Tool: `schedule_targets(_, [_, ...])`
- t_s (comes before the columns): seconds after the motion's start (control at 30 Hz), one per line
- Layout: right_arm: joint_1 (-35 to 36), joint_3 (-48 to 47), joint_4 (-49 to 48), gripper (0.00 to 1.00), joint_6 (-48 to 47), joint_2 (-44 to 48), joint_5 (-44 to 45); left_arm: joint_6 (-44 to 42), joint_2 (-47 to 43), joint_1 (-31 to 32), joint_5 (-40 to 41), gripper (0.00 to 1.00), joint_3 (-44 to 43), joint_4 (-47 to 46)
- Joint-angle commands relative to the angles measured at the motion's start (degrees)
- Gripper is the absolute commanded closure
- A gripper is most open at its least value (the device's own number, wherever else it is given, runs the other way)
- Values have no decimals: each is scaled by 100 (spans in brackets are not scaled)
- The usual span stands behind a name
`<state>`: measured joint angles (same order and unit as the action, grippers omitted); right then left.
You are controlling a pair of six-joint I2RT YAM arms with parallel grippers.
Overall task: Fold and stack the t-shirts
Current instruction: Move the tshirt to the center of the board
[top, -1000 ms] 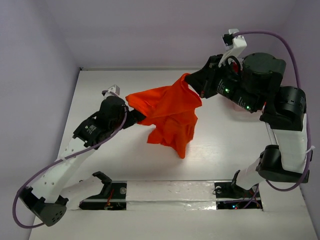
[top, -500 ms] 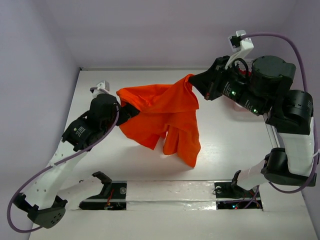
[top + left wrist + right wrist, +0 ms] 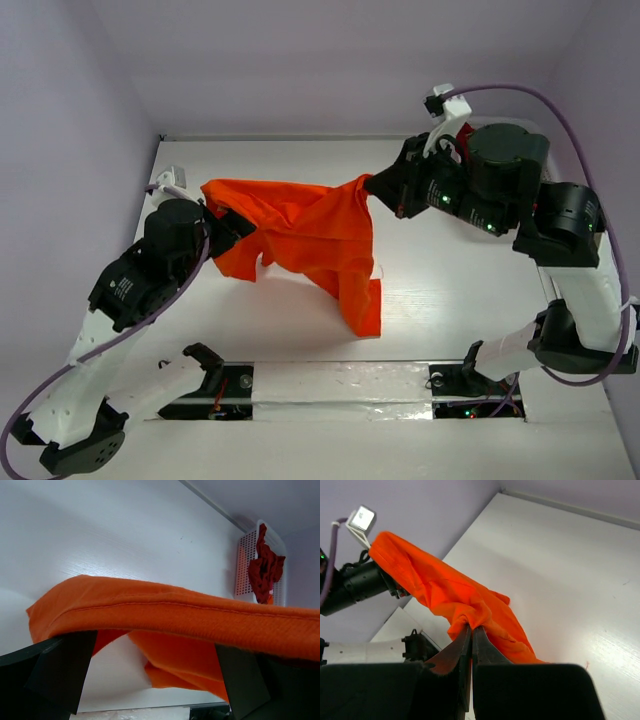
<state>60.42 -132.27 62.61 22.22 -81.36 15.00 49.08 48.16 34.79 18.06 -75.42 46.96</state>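
Observation:
The orange t-shirt (image 3: 300, 230) hangs above the table, stretched between my two grippers, with one end trailing down to the tabletop (image 3: 365, 315). My right gripper (image 3: 372, 185) is shut on a bunched corner of it (image 3: 471, 626). My left gripper (image 3: 222, 225) stands open, and the shirt's hem (image 3: 175, 612) lies taut across the tops of its spread fingers (image 3: 60, 670), hiding the tips. Dark red t-shirts (image 3: 267, 565) bulge out of a basket at the far right of the left wrist view.
The white latticed basket (image 3: 245, 565) stands at the back right of the table, mostly hidden behind my right arm in the top view. A lilac wall runs along the table's back edge (image 3: 290, 137). Both arm bases sit along the near edge (image 3: 340, 385).
My left arm has swung left and back, drawing the orange shirt out from a hanging bunch into a wide span. The right gripper kept its grip and sank slightly.

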Motion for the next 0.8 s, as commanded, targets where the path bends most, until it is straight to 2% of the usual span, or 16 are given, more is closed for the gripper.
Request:
schedule_targets(0.0, [-4,262,-197,100,11,33,-252,225,-35,-7,171,1,-167,103])
schedule_targets(0.23, [-4,744,-231,100,-112,-398,-577,497,-105,-7,241,1,422,182])
schedule_targets(0.4, [-4,1150,-504,100,-174,-547,-560,629,-132,-7,347,1,703,691])
schedule_targets(0.6, [-4,932,-399,100,-95,-1091,-279,770,-377,-7,189,1,1256,911])
schedule_targets(0.77, [-4,992,-609,100,89,-1627,-779,770,-685,-7,145,1,1407,1201])
